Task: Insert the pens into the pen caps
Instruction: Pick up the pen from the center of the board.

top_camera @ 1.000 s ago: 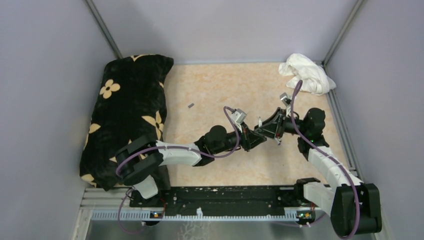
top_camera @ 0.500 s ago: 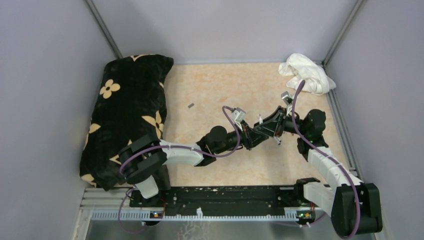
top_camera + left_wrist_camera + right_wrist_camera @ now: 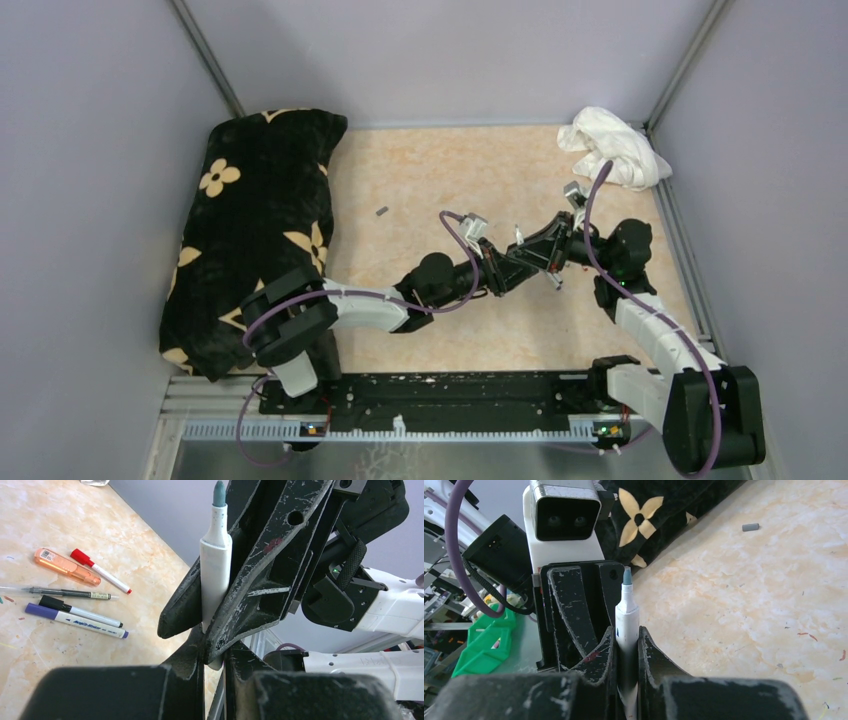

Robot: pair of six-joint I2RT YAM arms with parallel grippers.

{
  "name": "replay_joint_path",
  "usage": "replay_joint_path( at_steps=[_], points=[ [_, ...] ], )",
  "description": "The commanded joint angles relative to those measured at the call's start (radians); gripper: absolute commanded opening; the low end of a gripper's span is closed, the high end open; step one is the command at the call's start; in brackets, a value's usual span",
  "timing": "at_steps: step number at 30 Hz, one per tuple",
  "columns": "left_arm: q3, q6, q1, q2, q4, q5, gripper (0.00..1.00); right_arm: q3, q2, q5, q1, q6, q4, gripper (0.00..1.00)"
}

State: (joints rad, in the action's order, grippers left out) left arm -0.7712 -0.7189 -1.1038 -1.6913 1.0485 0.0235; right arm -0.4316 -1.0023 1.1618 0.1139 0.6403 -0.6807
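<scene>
Handover of uncapped pen (image 3: 216,580), mid-air over the bench's (image 3: 450,170) right half.
Right gripper (image 3: 628,636) pinched the barrel; left gripper (image 3: 214,652) apparently clamped its lower end too. Next, likely: one releases, tip aligned with grey cap (image 3: 750,527) lying toward the left edge.

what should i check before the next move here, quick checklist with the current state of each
1. White pen tip bare, ready for a cap: ok.
2. Right pincer clamped on the barrel: ok.
3. Left pincer clear of the pen: not ok, it pinches the lower end, so both pincers hold the pen.
4. Grey cap found and free: ok, it lies alone on the table.
5. Which way the cap's open end faces: cannot tell, too small.
6. Spare pens out of the way: ok, they lie flat together, untouched.
</scene>
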Motion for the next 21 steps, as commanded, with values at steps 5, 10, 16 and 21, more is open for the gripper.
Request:
replay_joint_path(
  at_steps=[5,10,16,21],
  points=[
    [-0.043,-0.005,0.03,-0.008,0.171,0.052,0.18,-0.026,0.004,0.049,0.023,-0.086,0.111,0.0],
    [0.074,0.017,0.074,0.035,0.16,0.215,0.48,-0.069,0.01,0.059,0.001,-0.164,0.226,0.0],
    [0.244,0.164,0.121,0.199,-0.015,0.348,0.69,-0.118,0.011,0.07,-0.014,-0.294,0.37,0.0],
    [0.254,0.311,0.245,0.406,-0.477,0.3,0.76,-0.159,0.015,0.086,-0.025,-0.428,0.503,0.0]
  ],
)
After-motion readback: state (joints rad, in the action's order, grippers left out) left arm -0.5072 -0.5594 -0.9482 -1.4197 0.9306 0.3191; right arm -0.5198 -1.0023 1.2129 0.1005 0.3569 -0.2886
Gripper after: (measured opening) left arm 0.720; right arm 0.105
